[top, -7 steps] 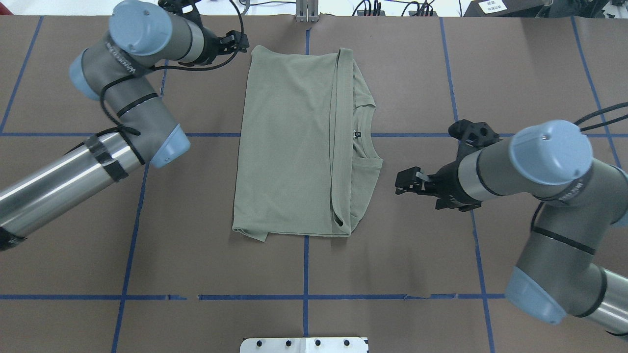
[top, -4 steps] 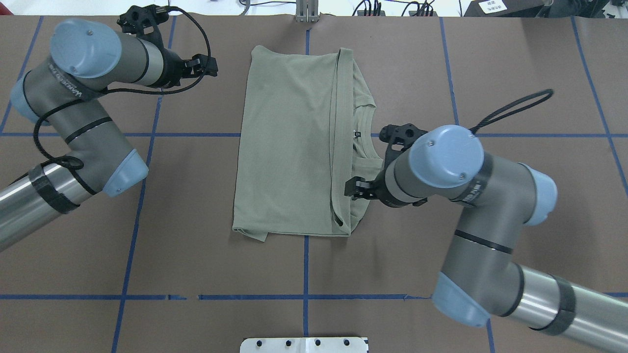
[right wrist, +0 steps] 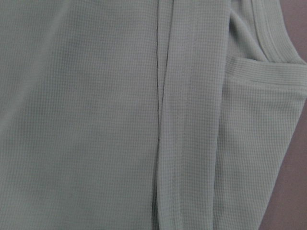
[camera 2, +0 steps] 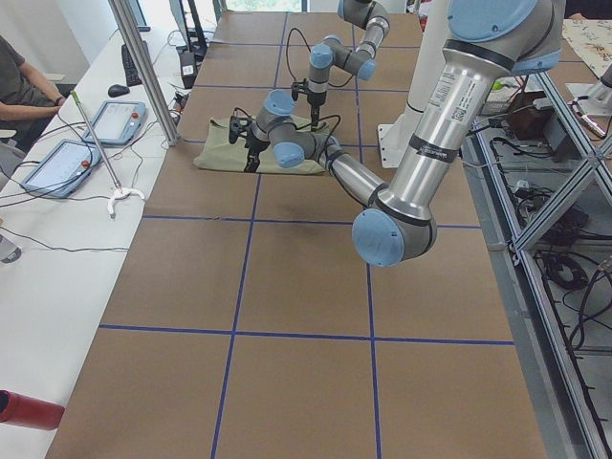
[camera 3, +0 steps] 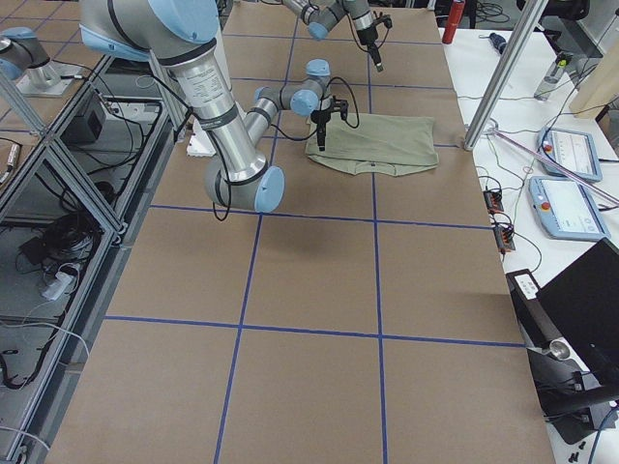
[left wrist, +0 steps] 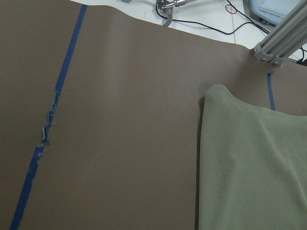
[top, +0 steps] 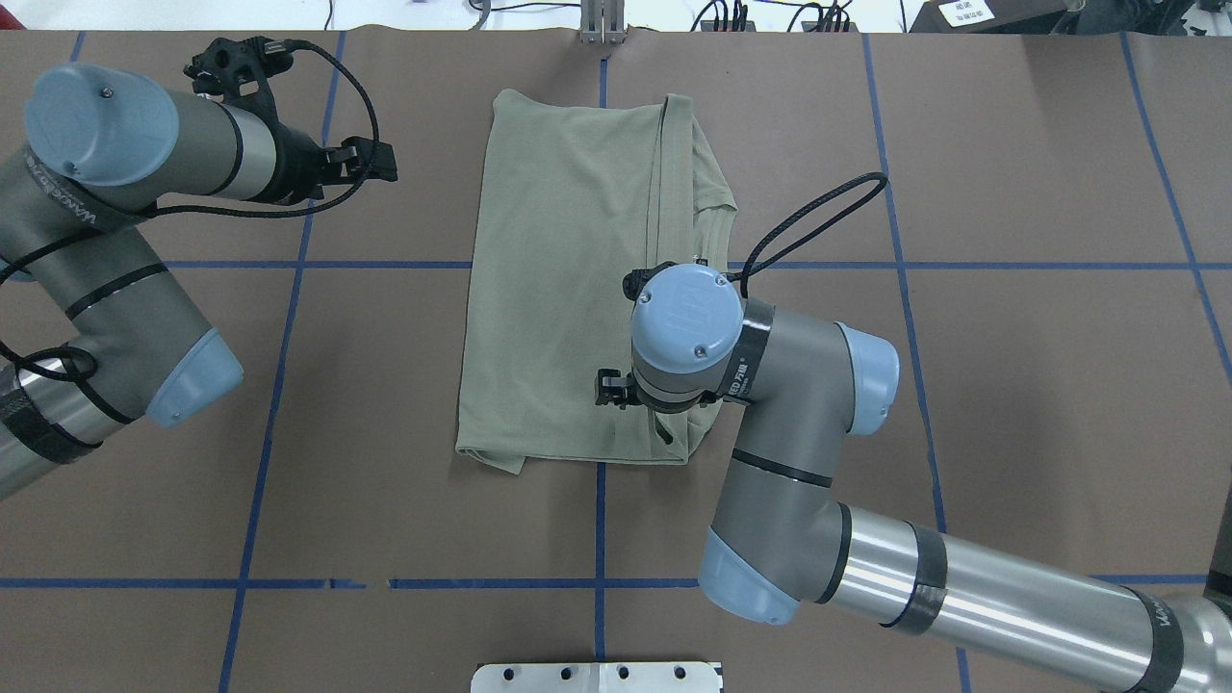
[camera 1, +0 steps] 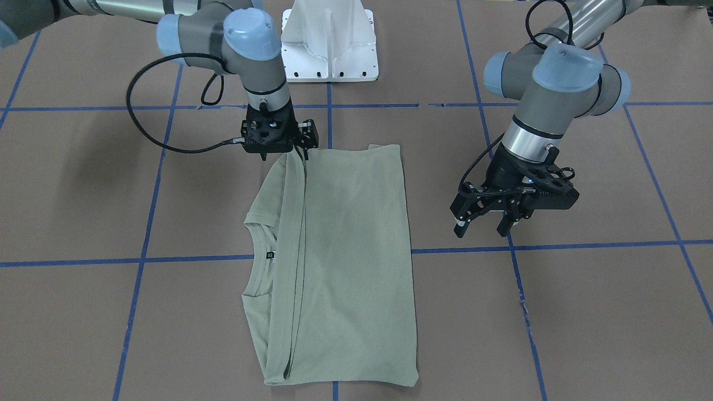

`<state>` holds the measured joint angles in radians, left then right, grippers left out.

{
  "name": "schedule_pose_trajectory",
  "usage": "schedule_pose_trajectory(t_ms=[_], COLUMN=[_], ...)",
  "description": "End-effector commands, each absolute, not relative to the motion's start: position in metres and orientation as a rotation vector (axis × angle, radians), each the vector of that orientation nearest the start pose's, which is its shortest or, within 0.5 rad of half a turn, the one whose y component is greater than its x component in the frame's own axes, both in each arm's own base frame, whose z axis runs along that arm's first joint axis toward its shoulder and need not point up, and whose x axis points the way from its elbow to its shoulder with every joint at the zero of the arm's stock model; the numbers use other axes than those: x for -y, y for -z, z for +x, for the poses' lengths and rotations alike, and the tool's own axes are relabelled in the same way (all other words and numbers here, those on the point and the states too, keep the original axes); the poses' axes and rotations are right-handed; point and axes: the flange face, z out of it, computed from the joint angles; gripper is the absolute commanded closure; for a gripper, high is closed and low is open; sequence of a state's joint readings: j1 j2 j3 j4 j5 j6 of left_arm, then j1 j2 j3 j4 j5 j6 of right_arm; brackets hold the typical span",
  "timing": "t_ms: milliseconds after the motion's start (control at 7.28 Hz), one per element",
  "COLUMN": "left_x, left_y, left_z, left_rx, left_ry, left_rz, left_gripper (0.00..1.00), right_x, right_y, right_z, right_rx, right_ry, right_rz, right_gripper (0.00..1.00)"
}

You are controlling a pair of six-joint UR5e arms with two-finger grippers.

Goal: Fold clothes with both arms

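Shirt [top: 568, 289] now under right gripper [top: 611, 388], left gripper [top: 383, 162] farther off.

Shirt [right wrist: 96, 120]: matt cloth, fine waffle knit, neck ribbed. Desk [top: 385, 433] is surfaced in matt brown paper, lined with blue tape [top: 404, 265]. Right arm [top: 1020, 604]: glossy metal tube, smooth plastic caps.

- The right arm [top: 784, 500] is showing white lettering by its wrist, partly reading "FIM".
- The left arm [top: 106, 269] is carrying white lettering too blurred to read.
- The neck label [camera 1: 270, 256] on the shirt [camera 1: 345, 250] is showing nothing legible.
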<state>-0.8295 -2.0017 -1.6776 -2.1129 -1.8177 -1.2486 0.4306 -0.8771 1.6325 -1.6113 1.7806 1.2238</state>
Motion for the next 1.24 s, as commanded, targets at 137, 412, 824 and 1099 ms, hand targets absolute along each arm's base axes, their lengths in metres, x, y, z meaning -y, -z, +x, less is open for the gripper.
schedule_pose_trajectory(t_ms=[137,412,824,1099], left_x=[0.550,0.548,0.549,0.549], left_y=[-0.307,-0.306,-0.306,-0.305], left_z=[0.358,0.360,0.361,0.361], left_rx=[-1.024,-1.029,-1.029,-1.030], left_ry=[0.321,0.322,0.319,0.318], left_rz=[0.398,0.393,0.393,0.393], left_gripper=[0.00,0.00,0.00,0.00], right_x=[0.390,0.391,0.393,0.399], right_y=[-0.238,-0.243,-0.252,-0.259], right_z=[-0.597,-0.598,-0.602,-0.597], right_rx=[0.658,0.621,0.601,0.590], right_ry=[0.043,0.070,0.073,0.071], right_rz=[0.052,0.043,0.037,0.034], right_gripper=[0.00,0.00,0.00,0.00])
